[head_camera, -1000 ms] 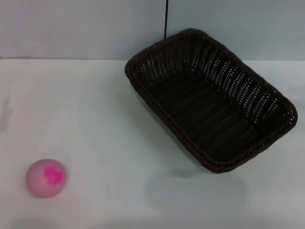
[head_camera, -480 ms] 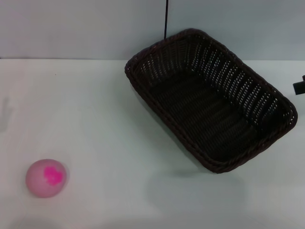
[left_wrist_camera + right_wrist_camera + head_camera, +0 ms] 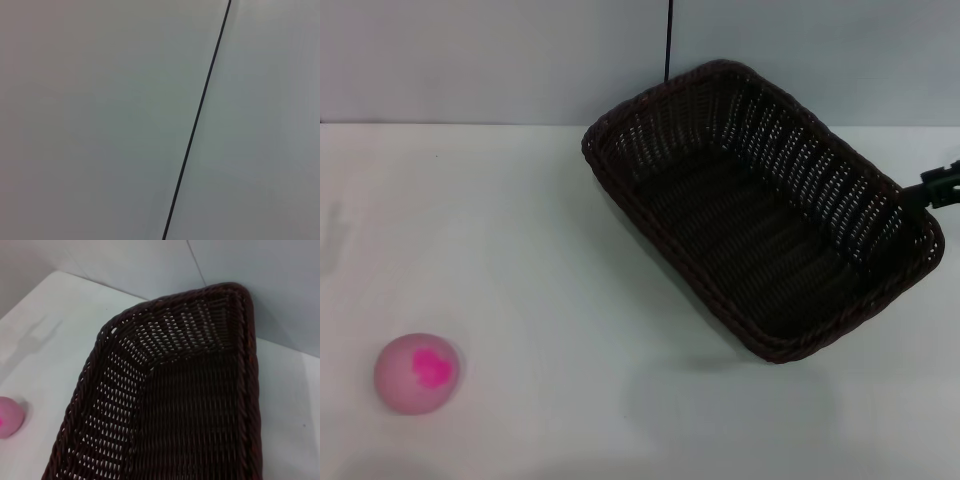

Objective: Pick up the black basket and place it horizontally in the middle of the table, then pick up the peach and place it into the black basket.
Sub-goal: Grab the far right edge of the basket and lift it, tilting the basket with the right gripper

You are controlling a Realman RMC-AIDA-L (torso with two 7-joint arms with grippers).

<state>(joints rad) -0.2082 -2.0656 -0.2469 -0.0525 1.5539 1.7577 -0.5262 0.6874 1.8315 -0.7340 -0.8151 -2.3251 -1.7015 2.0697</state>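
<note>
Basket: dark woven wicker black basket [image 3: 760, 205] sits angled on white table [image 3: 550, 250].
Peach: pink round peach [image 3: 416, 373], well apart.
Right gripper [image 3: 940, 186]: beside basket rim; opening cannot be told.

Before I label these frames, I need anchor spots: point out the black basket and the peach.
black basket [image 3: 750, 235], head view, on its woven floor.
peach [image 3: 416, 374], head view, on the middle of the fruit.

The right gripper [image 3: 942, 186] has come farther in beside the black basket [image 3: 760, 205].
</note>
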